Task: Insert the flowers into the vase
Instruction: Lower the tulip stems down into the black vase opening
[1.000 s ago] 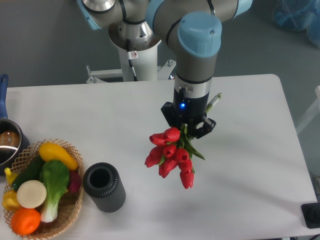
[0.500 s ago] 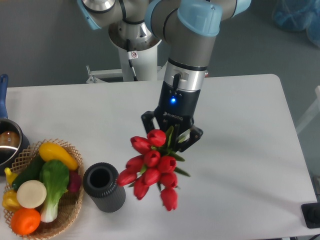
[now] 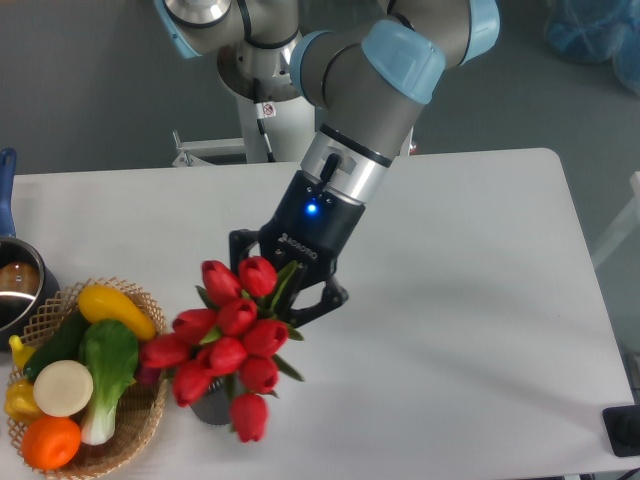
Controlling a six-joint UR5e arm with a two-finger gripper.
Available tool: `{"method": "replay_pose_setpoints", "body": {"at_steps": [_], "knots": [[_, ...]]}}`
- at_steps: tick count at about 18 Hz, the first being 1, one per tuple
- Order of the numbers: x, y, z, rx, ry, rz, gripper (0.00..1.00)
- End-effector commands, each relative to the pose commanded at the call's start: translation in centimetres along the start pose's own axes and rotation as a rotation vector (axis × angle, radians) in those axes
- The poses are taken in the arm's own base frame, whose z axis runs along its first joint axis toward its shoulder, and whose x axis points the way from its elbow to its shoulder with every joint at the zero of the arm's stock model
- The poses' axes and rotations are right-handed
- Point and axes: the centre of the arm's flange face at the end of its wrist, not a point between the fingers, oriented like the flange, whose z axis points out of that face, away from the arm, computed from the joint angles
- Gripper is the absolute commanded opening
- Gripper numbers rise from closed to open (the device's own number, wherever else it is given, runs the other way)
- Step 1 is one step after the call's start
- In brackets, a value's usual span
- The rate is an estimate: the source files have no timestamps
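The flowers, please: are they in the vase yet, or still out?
Cannot tell. The flowers, held by the gripper, cover the vase almost entirely, hiding its mouth and any stems.

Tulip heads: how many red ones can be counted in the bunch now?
10 in the flowers: two on top near the fingers, four across the middle row, three below, one lowest at the front. More may be hidden behind.

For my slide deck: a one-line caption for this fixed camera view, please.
End effector carries red tulips over the mostly hidden grey vase, beside a wicker basket.
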Motion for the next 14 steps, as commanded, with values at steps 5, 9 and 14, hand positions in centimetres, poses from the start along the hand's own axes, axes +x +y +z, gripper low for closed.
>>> {"method": "replay_pose_setpoints", "body": {"at_steps": [5, 9, 14], "knots": [[-0.6, 0.3, -0.1, 0.116, 0.114, -0.019, 0.04], [-2.2, 0.4, 0.4, 0.140, 0.138, -0.020, 0.06], [-2.9, 0.1, 1.9, 0.147, 0.164, -0.014, 0.13]]}}
